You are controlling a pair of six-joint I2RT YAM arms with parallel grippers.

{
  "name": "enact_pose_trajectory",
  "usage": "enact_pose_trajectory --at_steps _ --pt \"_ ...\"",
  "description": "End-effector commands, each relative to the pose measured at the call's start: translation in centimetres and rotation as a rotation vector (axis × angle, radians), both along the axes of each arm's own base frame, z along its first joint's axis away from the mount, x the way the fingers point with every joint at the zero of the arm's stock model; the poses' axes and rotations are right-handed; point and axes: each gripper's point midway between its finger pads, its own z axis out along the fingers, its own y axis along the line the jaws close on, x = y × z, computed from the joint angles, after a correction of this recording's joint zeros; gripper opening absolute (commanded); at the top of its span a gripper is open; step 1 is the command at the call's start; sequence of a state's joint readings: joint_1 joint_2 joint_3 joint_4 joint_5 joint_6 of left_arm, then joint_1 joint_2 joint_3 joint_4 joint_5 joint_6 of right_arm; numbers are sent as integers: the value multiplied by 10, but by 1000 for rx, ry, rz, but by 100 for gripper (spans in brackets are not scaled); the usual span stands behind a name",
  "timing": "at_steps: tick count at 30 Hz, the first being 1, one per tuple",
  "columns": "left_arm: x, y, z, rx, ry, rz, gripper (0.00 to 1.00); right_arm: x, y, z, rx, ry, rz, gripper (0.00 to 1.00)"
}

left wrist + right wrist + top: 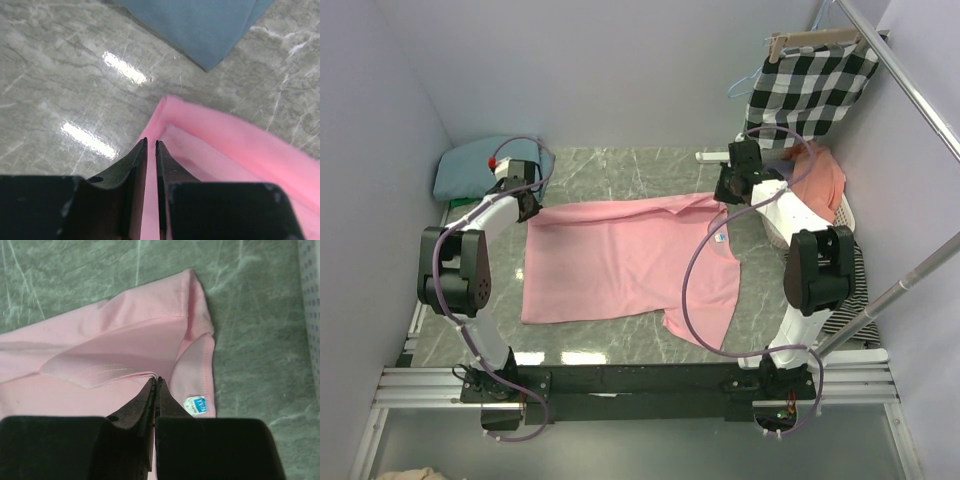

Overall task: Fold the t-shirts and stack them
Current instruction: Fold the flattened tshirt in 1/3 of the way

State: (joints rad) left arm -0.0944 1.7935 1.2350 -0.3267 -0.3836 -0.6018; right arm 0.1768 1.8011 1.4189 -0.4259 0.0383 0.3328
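Shirt on the worktop (620, 165): pink t-shirt (620, 260) spread flat mid-field, long axis running 9 to 3 o'clock in the overhead view, one sleeve trailing toward 5 o'clock. Left claw (527, 205) sits on the shirt's 10 o'clock corner; its wrist view shows the fingers drawn almost together with a sliver of pink cloth between them, so I judge it slightly open over the edge. Right claw (730, 190) sits at the 2 o'clock corner beside the collar; its wrist view shows the fingers pressed together at a folded-over lip of pink cloth, a small blue label (195, 404) just at 4 o'clock of the tips. It looks pinched on that fold. From both claws the bulk of the shirt lies toward 6 o'clock, so a fold would carry the far edge toward the arm bases, both arms moving square to the long axis. Each arm is nearest its own corner. Teal t-shirt (470, 168) lies folded at 10 o'clock of the left claw, apart from the pink one; the stack likely goes there.
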Motion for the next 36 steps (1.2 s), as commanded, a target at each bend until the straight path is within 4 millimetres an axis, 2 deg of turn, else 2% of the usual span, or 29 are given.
enact_pose_trajectory --at_steps 1,3,9,13,15,16,21,22,24,25,30,31,33,34,36 --pt "19 19 36 25 -82 16 17 22 -21 29 -2 -98 -59 0" --pt "26 20 43 14 -96 14 17 27 -26 36 0 -103 -64 0" --pt "24 22 40 21 -86 14 17 21 -20 33 25 -76 -31 0" --pt "21 12 38 -18 -82 -19 18 4 -3 20 54 -13 25 0" --pt "18 4 33 -53 -79 -42 23 -4 5 14 57 13 50 0" --pt "17 -5 31 -75 -79 -70 24 -13 12 9 55 38 69 0" --pt "12 -18 17 -83 -35 -95 26 -45 27 -2 26 78 100 0" --pt "12 -21 15 -81 -25 -100 26 -55 25 -12 9 107 89 0" --pt "12 -24 14 -82 -22 -104 26 -65 23 -16 -6 116 70 0" --pt "11 -24 14 -85 -21 -103 26 -73 18 -27 -24 141 53 0" --pt "7 -29 10 -92 -10 -114 31 -86 -8 -42 -135 155 -52 0" --pt "5 -30 7 -92 -4 -116 33 -85 -10 -41 -145 152 -62 19" --pt "4 -32 3 -95 8 -119 37 -82 -16 -38 -176 146 -80 27" --pt "1 -33 0 -98 15 -121 37 -77 -15 -32 -172 126 -79 34" --pt "-2 -35 -3 -106 23 -125 40 -72 -11 -25 -157 101 -66 39"
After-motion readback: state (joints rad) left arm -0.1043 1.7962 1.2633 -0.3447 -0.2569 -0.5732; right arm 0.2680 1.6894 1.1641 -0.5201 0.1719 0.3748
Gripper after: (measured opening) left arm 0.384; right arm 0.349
